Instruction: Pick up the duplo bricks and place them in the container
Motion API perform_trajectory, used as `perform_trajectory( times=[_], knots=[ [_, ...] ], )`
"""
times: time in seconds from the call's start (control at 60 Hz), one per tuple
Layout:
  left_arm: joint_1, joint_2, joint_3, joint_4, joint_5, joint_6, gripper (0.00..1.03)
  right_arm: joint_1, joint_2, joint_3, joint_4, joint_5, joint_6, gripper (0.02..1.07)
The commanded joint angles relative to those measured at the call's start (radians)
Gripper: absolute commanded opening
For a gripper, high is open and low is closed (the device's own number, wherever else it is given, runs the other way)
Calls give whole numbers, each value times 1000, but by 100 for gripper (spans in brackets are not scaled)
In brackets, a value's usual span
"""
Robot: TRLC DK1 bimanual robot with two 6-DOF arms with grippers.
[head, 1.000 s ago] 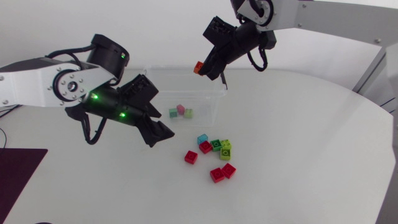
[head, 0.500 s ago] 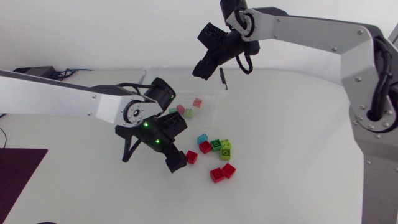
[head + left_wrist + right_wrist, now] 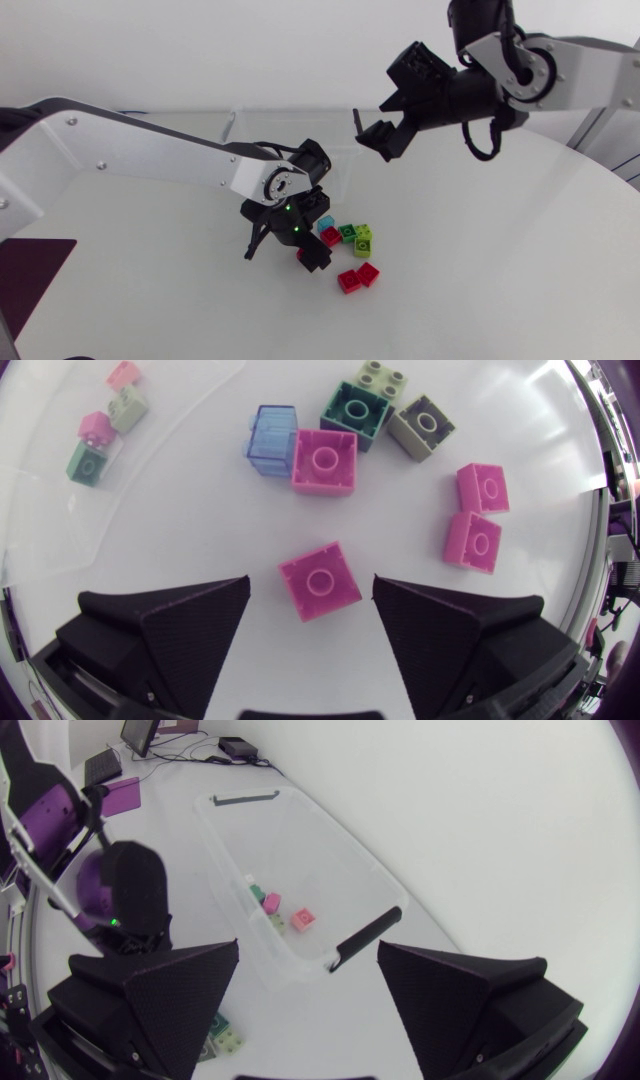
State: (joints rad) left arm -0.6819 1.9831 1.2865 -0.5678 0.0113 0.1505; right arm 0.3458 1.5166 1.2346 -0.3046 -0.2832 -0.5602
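A red duplo brick (image 3: 320, 580) lies on the table between the fingers of my left gripper (image 3: 312, 600), which is open, with a gap on each side of the brick. In the head view that gripper (image 3: 311, 252) hangs low over the brick and mostly hides it. Just ahead lie a teal brick (image 3: 326, 223), a red one (image 3: 331, 238), a green one (image 3: 347, 233) and a lime one (image 3: 363, 238). Two more red bricks (image 3: 358, 277) sit beside them. The clear container (image 3: 300, 850) holds several small bricks (image 3: 304, 921). My right gripper (image 3: 384, 138) is open and empty, above the table to the right of the container.
The container's rim (image 3: 240, 114) stands behind my left arm (image 3: 150, 155), whose wrist (image 3: 125, 895) shows in the right wrist view. White table stretches to the right of the brick cluster and toward the front edge.
My right gripper opened, the red brick it held dropped into the container, and it swung away to the right. My left arm came right and down over the lone red brick, its fingers narrowing.
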Motion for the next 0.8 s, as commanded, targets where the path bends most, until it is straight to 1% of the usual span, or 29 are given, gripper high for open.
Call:
perform_trajectory(
  times=[0.0, 0.017, 0.067, 0.1, 0.117, 0.133, 0.15, 0.167, 0.35, 0.483, 0.517, 0.567, 0.683, 0.783],
  knots=[
    [-7, 37, 43, -15, -13, -54, 70, -14, -79, -106, 21, 6, 13, 102],
    [-7, 39, 45, -17, -13, -57, 69, -16, -91, -123, 24, 4, 11, 102],
    [-13, 54, 53, -21, -14, -71, 58, -21, -134, -181, 25, 6, 8, 102],
    [-16, 59, 56, -23, -19, -77, 54, -25, -154, -207, 25, 6, 6, 102],
    [-18, 62, 56, -23, -22, -83, 48, -27, -167, -222, 25, 4, 5, 102],
    [-18, 62, 56, -23, -22, -83, 48, -27, -167, -222, 25, 4, 5, 102],
    [-19, 65, 56, -23, -24, -92, 37, -27, -185, -251, 25, 4, 3, 102],
    [-19, 66, 56, -23, -25, -95, 36, -27, -200, -277, 24, 6, 2, 102],
    [-33, 71, 45, -33, -27, -106, 31, -30, -246, -423, 16, 3, -23, 102],
    [-33, 23, 10, -46, -28, -92, 30, 1, -246, -498, 4, 3, -23, 102],
    [-30, 2, 4, -57, -28, -83, 30, 10, -245, -511, -1, 1, -20, 100],
    [-21, -33, -6, -64, -28, -72, 30, 27, -239, -529, -5, 4, -10, 97],
    [13, -156, -18, -92, -27, -29, 30, 61, -216, -546, -37, 6, 2, 97],
    [45, -251, -13, -101, -17, 8, 31, 101, -168, -574, -39, 47, 8, 97]
  ],
)
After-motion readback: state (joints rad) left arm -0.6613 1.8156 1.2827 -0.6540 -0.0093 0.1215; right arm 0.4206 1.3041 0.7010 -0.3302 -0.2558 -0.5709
